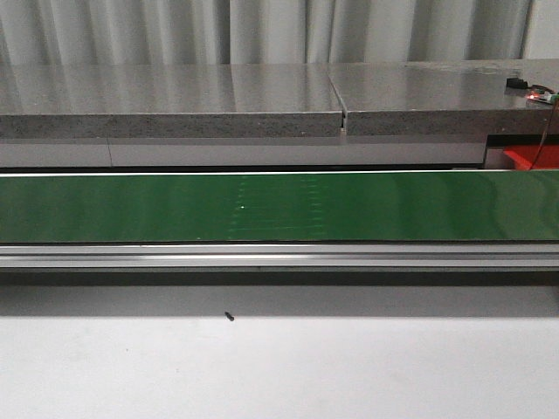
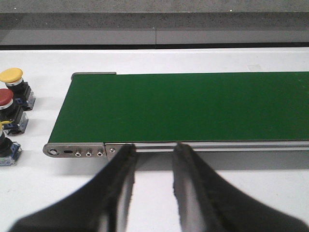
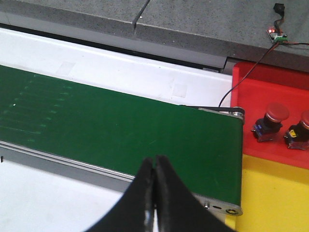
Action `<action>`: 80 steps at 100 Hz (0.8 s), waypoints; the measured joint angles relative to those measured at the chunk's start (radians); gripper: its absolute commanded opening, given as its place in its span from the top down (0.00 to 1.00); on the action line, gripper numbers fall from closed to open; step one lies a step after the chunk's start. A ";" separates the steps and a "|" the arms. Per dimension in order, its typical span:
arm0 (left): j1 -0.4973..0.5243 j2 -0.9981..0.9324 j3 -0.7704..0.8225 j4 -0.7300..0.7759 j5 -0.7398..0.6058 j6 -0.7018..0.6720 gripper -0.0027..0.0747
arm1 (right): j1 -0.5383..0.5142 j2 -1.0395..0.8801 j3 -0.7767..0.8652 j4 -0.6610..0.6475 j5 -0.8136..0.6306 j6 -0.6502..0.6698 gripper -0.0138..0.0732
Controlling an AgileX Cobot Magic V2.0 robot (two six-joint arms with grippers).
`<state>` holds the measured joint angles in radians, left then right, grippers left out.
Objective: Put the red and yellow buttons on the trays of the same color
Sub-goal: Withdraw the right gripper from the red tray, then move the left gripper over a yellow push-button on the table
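**Hands waiting at both ends of the green belt**

Stretching across the white table (image 1: pixel 279 375) is a long conveyor belt (image 1: pixel 279 207) of flat matte green, edged by a brushed metal rail; behind it runs a speckled grey stone ledge (image 1: pixel 175 100).

Just past the belt's end roller, beyond the right hand (image 3: pixel 154 191), lie the glossy red tray (image 3: pixel 270 87) and, nearer that hand, the yellow tray (image 3: pixel 275 198), edge to edge. Two red buttons (image 3: pixel 270 121) with domed caps on dark blocky bodies stand in the red tray.

The right hand has its black tapered fingers pressed together, holding nothing. The left hand (image 2: pixel 153 179) has its fingers parted by a narrow gap, also holding nothing, just short of the belt's rail.

Off to the side of the left hand, beside the belt's rounded end, stand a yellow button (image 2: pixel 12 79) and a red button (image 2: pixel 7 104); a third is cut off at the frame edge.
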<state>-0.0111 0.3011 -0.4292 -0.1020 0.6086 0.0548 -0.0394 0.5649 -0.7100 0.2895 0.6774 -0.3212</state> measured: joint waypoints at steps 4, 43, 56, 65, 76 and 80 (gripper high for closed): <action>0.000 0.000 0.000 0.000 0.000 0.000 0.30 | 0.000 0.000 0.000 0.000 0.000 0.000 0.92; 0.009 0.084 -0.083 0.033 0.007 -0.045 0.15 | 0.000 0.000 0.000 0.000 0.000 0.000 0.92; 0.049 0.204 -0.186 0.070 0.007 -0.100 0.16 | 0.000 0.000 0.002 0.000 0.000 0.000 0.92; 0.093 0.314 -0.254 0.076 0.007 -0.120 0.16 | 0.000 0.000 0.002 0.000 0.000 0.000 0.92; 0.155 0.450 -0.321 0.078 0.007 -0.129 0.16 | 0.000 0.000 0.002 0.000 0.000 0.000 0.92; 0.184 0.504 -0.345 0.078 0.009 -0.132 0.16 | 0.000 0.000 0.002 0.000 0.000 0.000 0.92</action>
<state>0.1732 0.8051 -0.7745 -0.0238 0.6172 -0.0768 -0.0394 0.5649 -0.7085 0.2895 0.6774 -0.3212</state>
